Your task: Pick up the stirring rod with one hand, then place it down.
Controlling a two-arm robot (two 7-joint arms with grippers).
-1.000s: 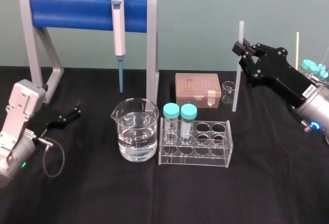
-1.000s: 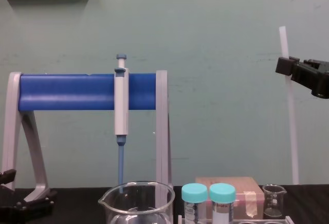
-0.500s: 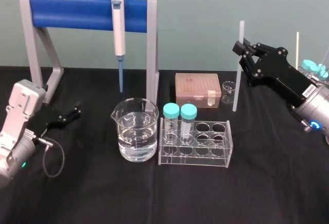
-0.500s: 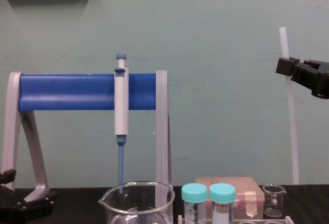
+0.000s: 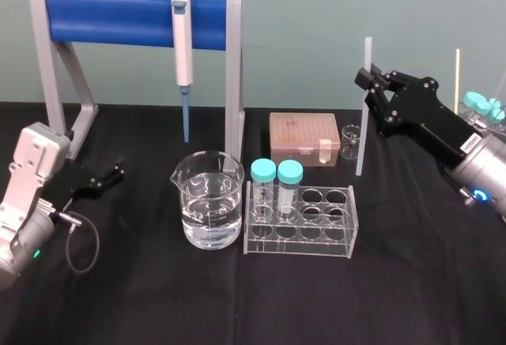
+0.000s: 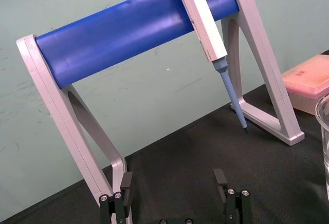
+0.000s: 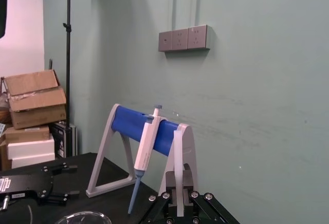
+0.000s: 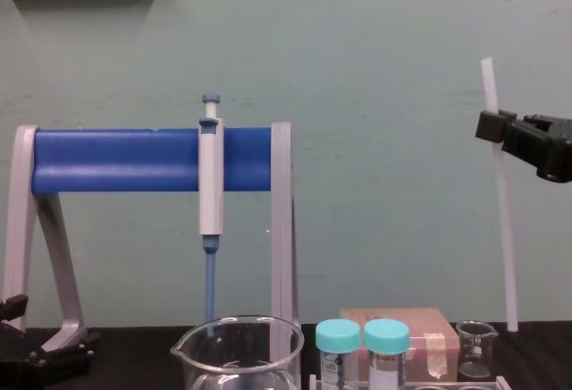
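The right gripper [image 5: 368,77] is sinking a little lower than half a second ago and is carrying the long, thin, white translucent stirring rod [image 5: 361,135] down with it. In the chest view the rod's [image 8: 503,229] top end is sitting lower against the green wall than before. The black, blocky fingers are clenching the rod near its upper end, so most of its length is hanging below the grip, nearly upright with a slight tilt. In the head view the rod is standing at about 1 o'clock from the clear acrylic tube rack [image 5: 300,222]. Its lower end is hanging just at 5 o'clock of the small glass beaker [image 5: 351,141]. I cannot tell whether that end is touching the black table cover [image 5: 237,297].

The left gripper [image 5: 118,168] is resting low at 9 o'clock of the large glass beaker of water [image 5: 209,210]. Its fingers [image 6: 126,183] are spread apart, grasping nothing.

Two teal-capped vials [image 5: 276,175] are standing in the rack's cells at its 10 o'clock corner. The pink lidded tip box [image 5: 304,137] is lying at 12 o'clock of the rack. The grey-white pipette with a blue tip [image 5: 183,40] is hanging from the blue bar of the grey stand [image 5: 118,19].
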